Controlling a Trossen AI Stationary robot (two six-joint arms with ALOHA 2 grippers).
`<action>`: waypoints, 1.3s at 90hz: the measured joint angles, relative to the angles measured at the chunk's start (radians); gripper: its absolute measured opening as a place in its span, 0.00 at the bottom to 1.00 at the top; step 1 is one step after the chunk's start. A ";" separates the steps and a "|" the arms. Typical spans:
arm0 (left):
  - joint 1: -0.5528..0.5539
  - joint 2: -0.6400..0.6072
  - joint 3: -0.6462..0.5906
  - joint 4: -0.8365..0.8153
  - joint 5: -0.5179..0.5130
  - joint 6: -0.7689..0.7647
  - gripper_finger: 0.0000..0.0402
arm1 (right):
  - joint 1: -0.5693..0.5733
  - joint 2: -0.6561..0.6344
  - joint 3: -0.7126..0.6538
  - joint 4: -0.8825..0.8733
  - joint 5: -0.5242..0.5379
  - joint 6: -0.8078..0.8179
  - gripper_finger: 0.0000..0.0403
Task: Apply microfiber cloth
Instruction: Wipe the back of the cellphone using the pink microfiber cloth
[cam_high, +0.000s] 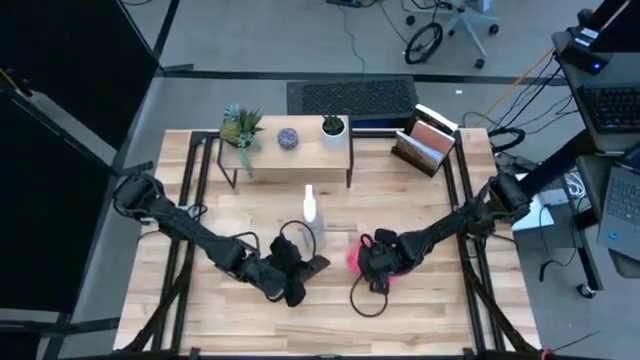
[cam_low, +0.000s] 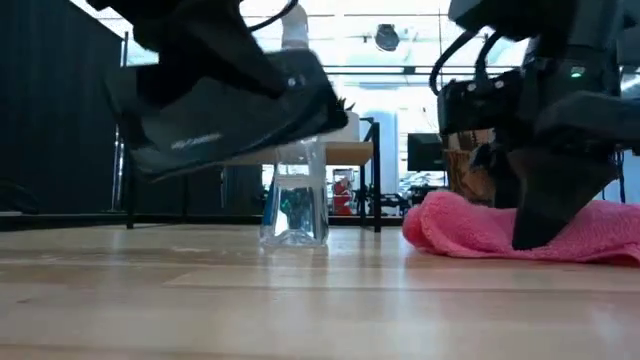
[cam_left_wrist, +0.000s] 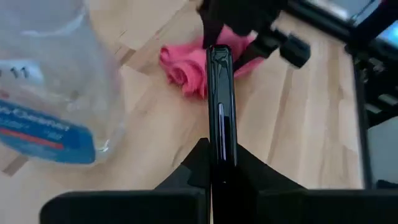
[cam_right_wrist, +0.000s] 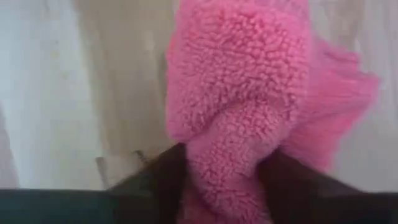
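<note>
The right claw (cam_right_wrist: 227, 180) pinches a fold of the pink microfiber cloth (cam_right_wrist: 249, 93); the left claw (cam_left_wrist: 217, 171) clamps a black smartphone (cam_left_wrist: 219, 99) edge-on.

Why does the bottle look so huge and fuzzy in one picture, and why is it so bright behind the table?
In the left wrist view the spray bottle sits too close to the lens, so it blurs; the smartphone in the left hand stays sharp. In the low view, bright room lights silhouette the arms above the microfiber cloth.
</note>
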 joint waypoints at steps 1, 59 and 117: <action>0.000 0.000 0.000 0.006 -0.002 0.004 0.03 | 0.003 -0.005 -0.001 -0.002 0.002 -0.002 0.21; 0.014 -0.071 0.263 0.372 -0.340 0.772 0.03 | 0.347 -0.236 0.393 0.346 0.962 -0.654 0.01; -0.009 -0.056 0.264 0.485 -0.306 0.667 0.03 | 0.201 -0.095 0.393 0.760 0.976 -1.126 0.01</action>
